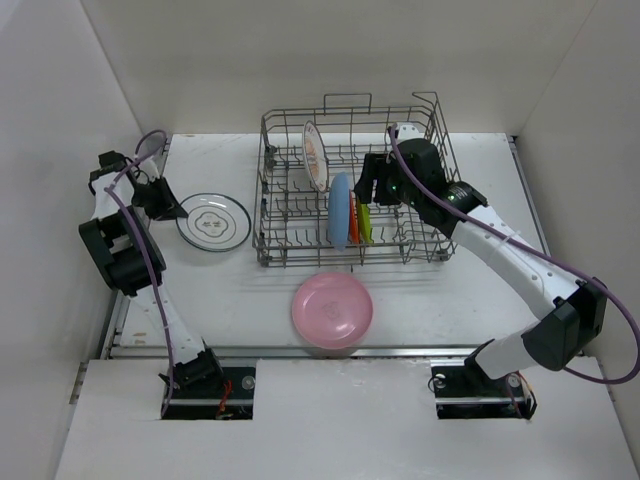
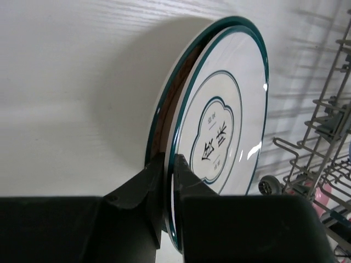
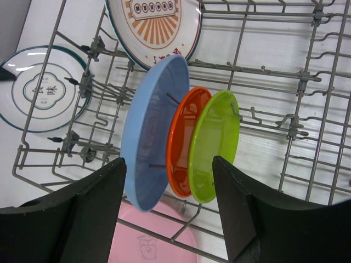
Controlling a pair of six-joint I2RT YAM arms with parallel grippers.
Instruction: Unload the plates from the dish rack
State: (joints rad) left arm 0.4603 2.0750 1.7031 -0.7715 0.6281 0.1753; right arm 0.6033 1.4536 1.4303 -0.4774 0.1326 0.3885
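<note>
Now the left gripper (image 2: 169, 164) clamps a teal-rimmed plate (image 2: 219, 109) outside the dish rack (image 1: 264, 200); the open-fingered right gripper (image 3: 169, 161) must next pinch the blue plate (image 3: 151, 126).

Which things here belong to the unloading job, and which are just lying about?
Job: dish rack, its sunburst plate, blue plate, orange plate, green plate; pink plate on table; teal-rimmed plate in left gripper.
Other: table, purple cables.
</note>
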